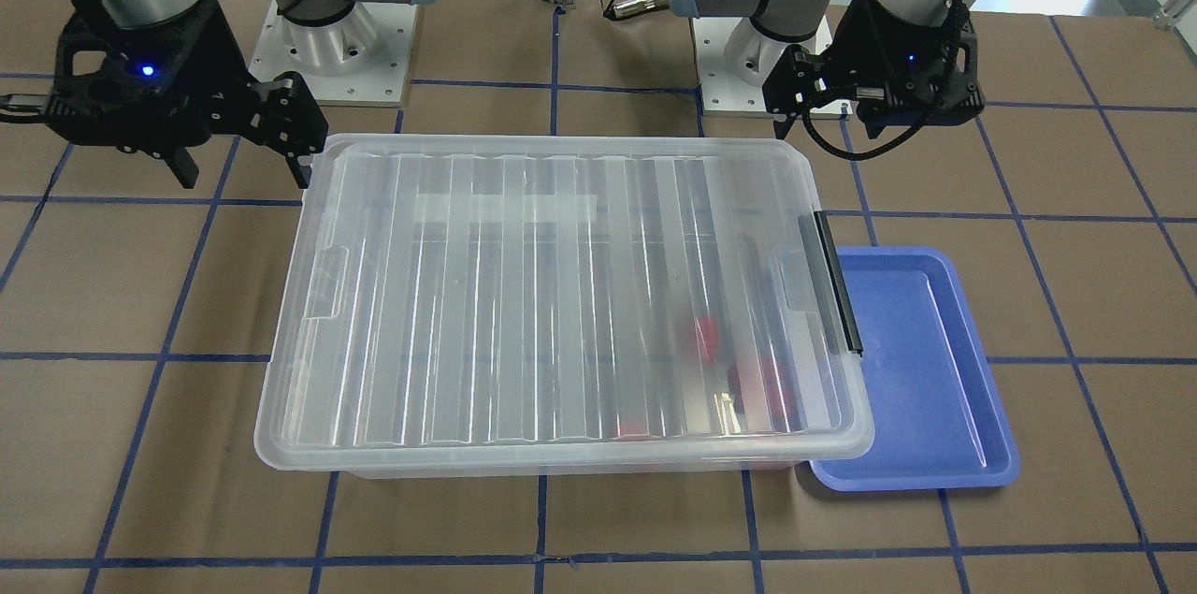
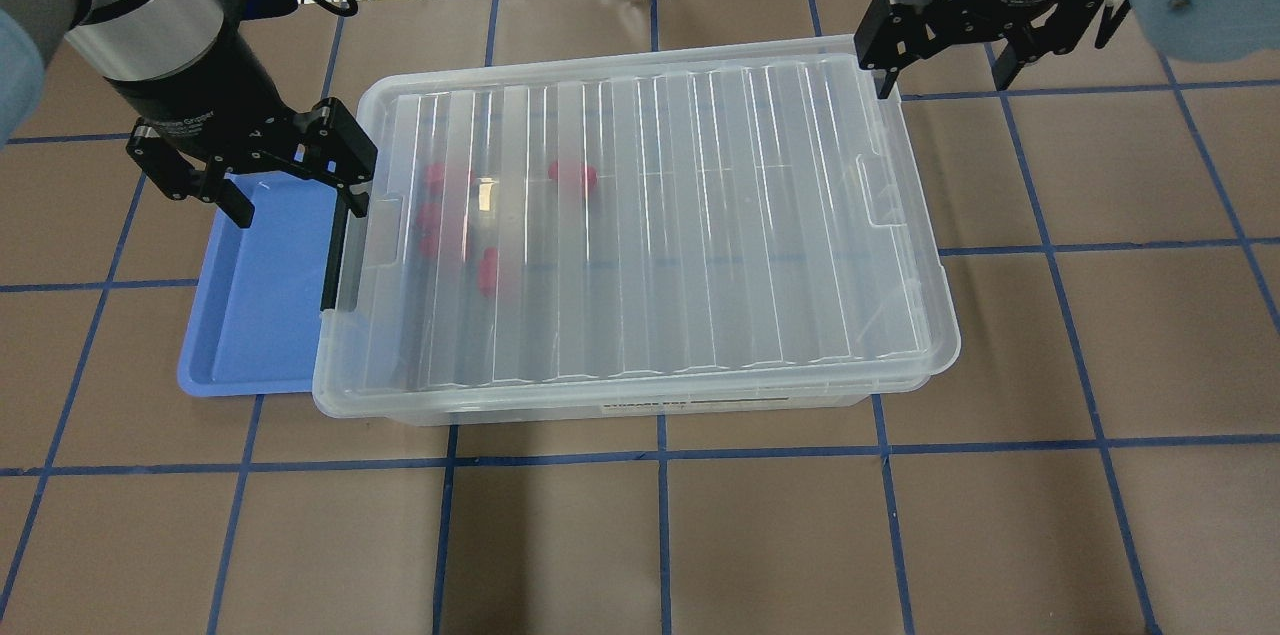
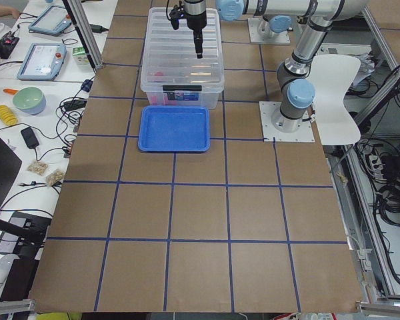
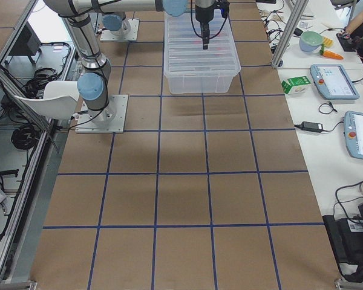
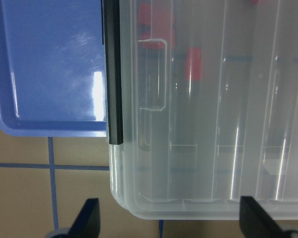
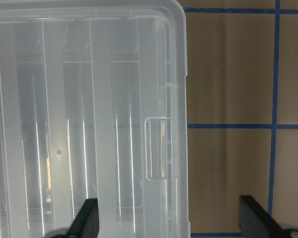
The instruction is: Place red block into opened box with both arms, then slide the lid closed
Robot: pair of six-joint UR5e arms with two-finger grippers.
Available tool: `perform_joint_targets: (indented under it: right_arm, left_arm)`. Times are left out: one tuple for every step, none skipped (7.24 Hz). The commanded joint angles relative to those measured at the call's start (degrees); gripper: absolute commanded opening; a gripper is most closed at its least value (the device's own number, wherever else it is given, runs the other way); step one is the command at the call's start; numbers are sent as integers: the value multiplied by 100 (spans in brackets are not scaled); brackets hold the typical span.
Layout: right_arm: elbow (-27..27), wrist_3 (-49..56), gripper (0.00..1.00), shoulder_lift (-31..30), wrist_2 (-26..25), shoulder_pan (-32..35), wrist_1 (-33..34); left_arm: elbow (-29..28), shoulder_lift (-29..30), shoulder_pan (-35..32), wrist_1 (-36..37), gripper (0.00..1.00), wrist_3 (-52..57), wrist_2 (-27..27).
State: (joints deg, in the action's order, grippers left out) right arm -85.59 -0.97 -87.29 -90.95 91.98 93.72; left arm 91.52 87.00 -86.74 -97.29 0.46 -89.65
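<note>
Under the closed lid, several glossy red blocks (image 2: 572, 173) are lying on the floor of the box (image 2: 640, 405), clustered toward its handle end and showing only as blurred red patches through the plastic. One of them is sitting a little apart from the others, nearer the middle. The box is a clear, rectangular plastic bin with rounded corners. The lid (image 2: 700, 215) is translucent, ribbed and notched at each short end, and it is covering the whole opening. A long black clip handle (image 2: 331, 260) is running along one short end. A shallow, smooth blue tray (image 2: 250, 315) is lying just beside that end, holding nothing. Both are resting on a brown table (image 2: 700, 535) gridded with blue tape.

The left gripper (image 2: 298, 205) is pointing down with its fingers spread wide and gripping nothing, one finger above the tray and the other above the handle edge. The right gripper (image 2: 944, 80) is hanging by the far corner of the opposite short end, likewise spread wide and empty. Neither is in contact with the lid.
</note>
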Motion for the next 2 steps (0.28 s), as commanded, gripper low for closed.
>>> perform_joint_targets:
  right_arm:
    - [25, -52, 100, 37, -11, 49, -3]
    - [25, -52, 100, 37, -11, 49, -11]
  left_arm:
    - [6, 1, 0, -1, 100, -2, -9]
    - [6, 1, 0, -1, 100, -2, -9]
